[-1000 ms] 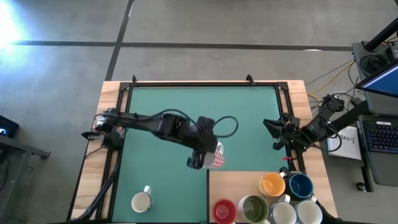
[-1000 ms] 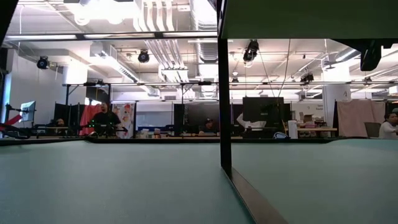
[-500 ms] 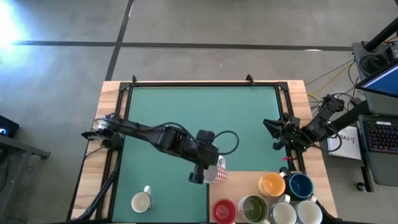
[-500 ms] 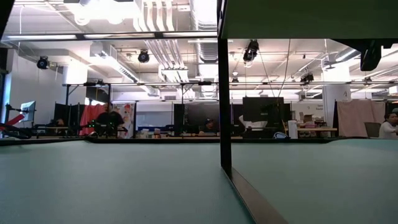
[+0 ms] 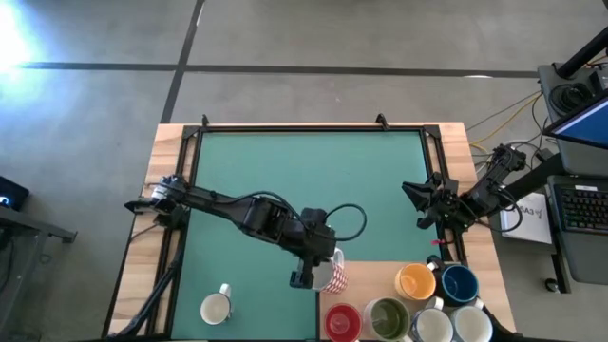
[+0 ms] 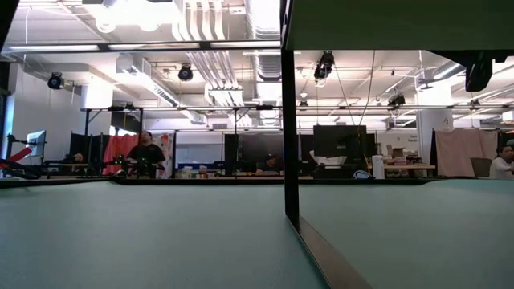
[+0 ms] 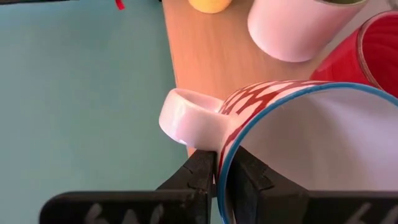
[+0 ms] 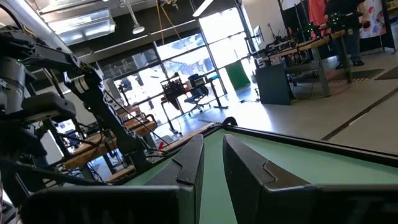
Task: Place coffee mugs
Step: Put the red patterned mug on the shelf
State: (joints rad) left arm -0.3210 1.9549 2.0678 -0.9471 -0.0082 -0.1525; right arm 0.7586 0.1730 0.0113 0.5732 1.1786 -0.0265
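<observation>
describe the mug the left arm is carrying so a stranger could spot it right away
Find the bare wooden board at the green mat's near right corner; at its left edge the left gripper pinches a mug's rim. That mug alone has a red-and-white pattern and a blue rim.

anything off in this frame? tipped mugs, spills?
No spills or damage visible. One white mug stands alone on the green mat, apart from the cluster on the wooden board. The left hand grips a red-patterned mug by its rim at the board's edge.
</observation>
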